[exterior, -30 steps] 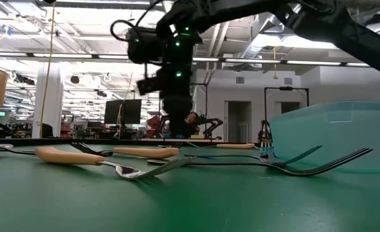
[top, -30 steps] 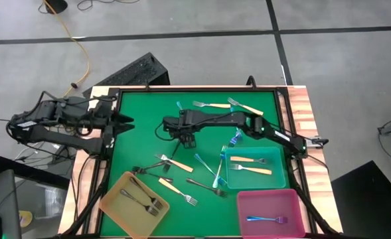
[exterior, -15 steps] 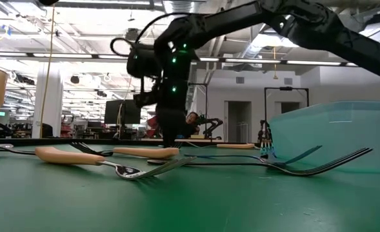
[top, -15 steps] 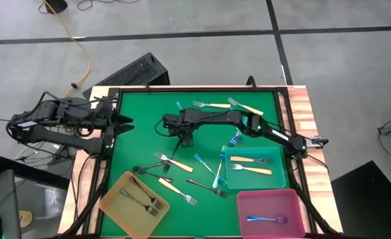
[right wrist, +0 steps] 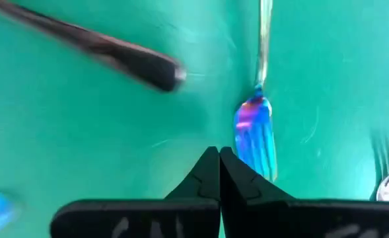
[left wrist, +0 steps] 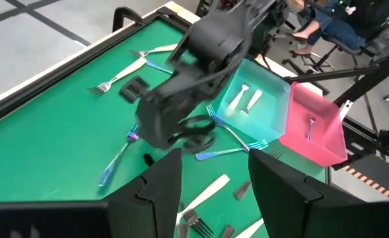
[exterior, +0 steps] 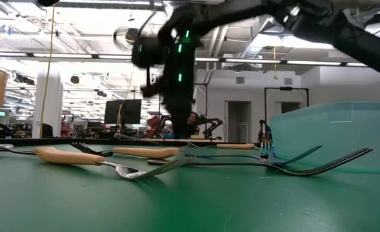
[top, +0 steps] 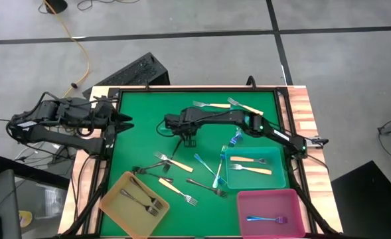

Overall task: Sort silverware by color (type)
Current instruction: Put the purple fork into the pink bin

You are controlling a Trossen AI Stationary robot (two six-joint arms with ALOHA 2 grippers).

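Loose forks lie flat on the green mat (top: 142, 113): cream-handled ones (top: 174, 162) (top: 212, 105), a dark one (top: 205, 186) and iridescent blue-purple ones (top: 202, 161). My right gripper (top: 188, 140) points down over the middle of the mat, shut, with nothing visible between its fingers (right wrist: 211, 173). The tined end of an iridescent fork (right wrist: 255, 132) lies just beside the fingertips. A blurred dark fork (right wrist: 115, 56) lies farther off. My left gripper (top: 122, 121) waits open at the table's left edge, holding nothing. My right gripper comes from above, pointing down, with its shut fingertips close beside the iridescent fork's tined end. The fork lies flat on the mat. I cannot tell whether the fingers touch it.
Three square trays stand along the near edge: yellow (top: 115, 206) with dark forks, teal (top: 275, 178) with cream-handled forks, pink (top: 295, 206) with one iridescent fork. A raised frame (top: 300, 106) borders the mat. People and equipment show in the room behind.
My right gripper has come down toward the mat and shut its fingers. An iridescent fork beside it has shifted; the other forks on the mat lie as before.
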